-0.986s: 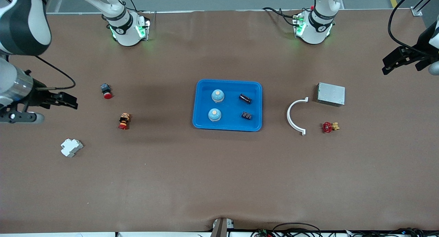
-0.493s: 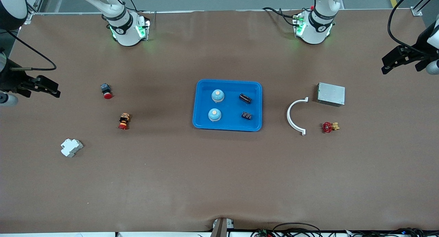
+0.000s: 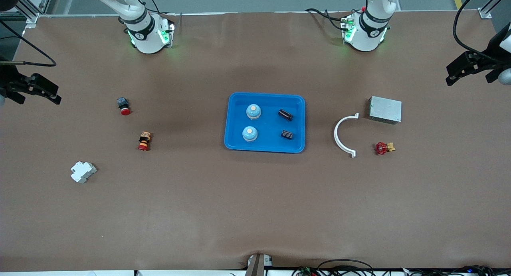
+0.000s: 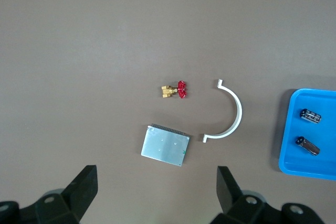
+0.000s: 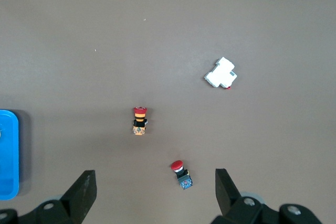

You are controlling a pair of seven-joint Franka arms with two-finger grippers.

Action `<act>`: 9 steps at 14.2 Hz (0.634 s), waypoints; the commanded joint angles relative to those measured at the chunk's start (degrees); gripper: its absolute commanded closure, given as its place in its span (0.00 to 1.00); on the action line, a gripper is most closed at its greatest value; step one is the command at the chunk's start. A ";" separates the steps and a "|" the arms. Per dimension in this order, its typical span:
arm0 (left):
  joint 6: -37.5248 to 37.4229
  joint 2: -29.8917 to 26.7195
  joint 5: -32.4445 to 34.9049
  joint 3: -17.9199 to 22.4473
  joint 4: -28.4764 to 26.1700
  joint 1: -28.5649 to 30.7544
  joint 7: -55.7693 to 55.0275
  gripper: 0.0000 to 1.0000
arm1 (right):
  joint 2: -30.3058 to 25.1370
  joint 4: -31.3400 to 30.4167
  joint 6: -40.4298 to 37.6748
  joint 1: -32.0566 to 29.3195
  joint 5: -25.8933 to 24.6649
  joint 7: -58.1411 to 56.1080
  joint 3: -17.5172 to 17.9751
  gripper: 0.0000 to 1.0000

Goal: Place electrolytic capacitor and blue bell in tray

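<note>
The bright-blue tray (image 3: 268,124) lies mid-table. In it stand two blue bells (image 3: 253,111) (image 3: 250,134), and beside them lie two dark electrolytic capacitors (image 3: 285,114) (image 3: 287,134). My left gripper (image 3: 455,74) hangs open and empty over the left arm's end of the table. In the left wrist view the left gripper (image 4: 156,177) shows bare table between its fingers, with the tray (image 4: 321,163) and both capacitors (image 4: 311,115) (image 4: 307,146) at the frame's edge. My right gripper (image 3: 54,93) (image 5: 154,178) hangs open and empty over the right arm's end. The tray's rim (image 5: 8,156) just shows there.
Toward the left arm's end lie a grey metal box (image 3: 385,110), a white curved clip (image 3: 340,135) and a red-handled brass valve (image 3: 383,148). Toward the right arm's end lie two red push buttons (image 3: 123,106) (image 3: 144,141) and a white breaker (image 3: 83,171).
The right gripper has drawn back toward the right arm's end of the table and toward the robots' side. The left gripper has hardly shifted. Nothing in the tray moved.
</note>
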 commanded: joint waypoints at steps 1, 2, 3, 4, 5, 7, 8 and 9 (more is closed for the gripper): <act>-1.02 0.06 -0.72 -0.37 0.77 0.09 1.07 0.00 | -0.33 1.35 -0.16 -1.01 -0.39 -0.14 0.80 0.00; -1.11 0.06 -1.42 -0.37 0.77 0.17 0.98 0.00 | -0.15 2.40 -0.25 -1.01 -0.39 0.03 0.80 0.00; -1.45 0.06 -1.43 -0.37 0.77 0.17 0.98 0.00 | 0.11 2.85 -0.25 -1.01 -0.39 0.12 0.80 0.00; -2.33 0.06 -1.43 -0.37 0.86 -0.09 0.89 0.00 | 0.20 2.85 -0.25 -1.01 -0.31 0.12 0.80 0.00; -2.60 0.06 -1.34 -0.54 0.77 -0.26 0.80 0.00 | 0.29 2.85 -0.25 -1.01 -0.31 0.21 0.80 0.00; -2.87 0.06 -1.43 -0.54 1.12 -0.18 0.71 0.00 | 0.38 3.20 -0.16 -0.92 0.13 0.21 0.88 0.00; -2.95 0.06 -1.43 -0.54 1.12 -0.35 0.36 0.00 | 0.38 3.38 -0.25 -1.01 0.22 0.21 0.88 0.00; -2.95 0.06 -1.43 -0.72 0.95 -0.35 0.27 0.00 | 0.38 3.38 -0.25 -0.92 0.31 0.21 0.88 0.00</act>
